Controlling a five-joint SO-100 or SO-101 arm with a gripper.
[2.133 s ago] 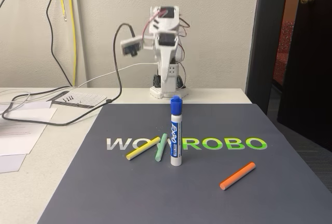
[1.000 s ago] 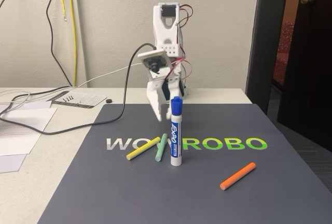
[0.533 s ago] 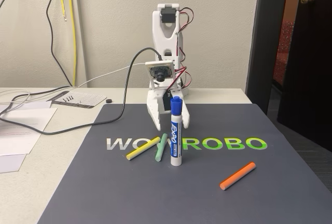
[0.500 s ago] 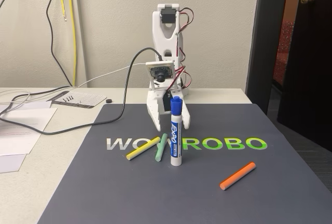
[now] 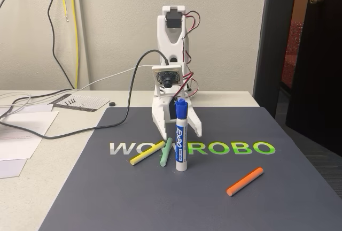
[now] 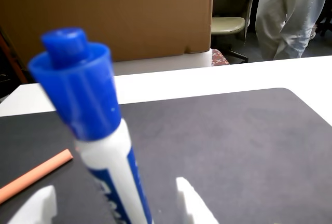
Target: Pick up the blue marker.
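Note:
The blue marker [image 5: 181,137] stands upright on its base on the dark grey mat [image 5: 133,199], with its white barrel, blue label and blue cap on top. My gripper [image 5: 179,131] is open right behind it, low over the mat, one white finger on each side. In the wrist view the blue marker [image 6: 101,130] rises close up between the two white fingertips [image 6: 193,203], and my gripper [image 6: 114,206] holds nothing.
On the mat just left of the marker lie a yellow stick [image 5: 147,153] and a pale-green stick [image 5: 166,152]; an orange stick [image 5: 245,181] lies front right. Papers and cables [image 5: 32,118] cover the table's left side. A person's legs [image 6: 290,11] stand beyond the table.
The arm has unfolded, swung down and come forward to the marker. The gripper's fingers have spread and now flank the marker's barrel. The marker still stands in place.

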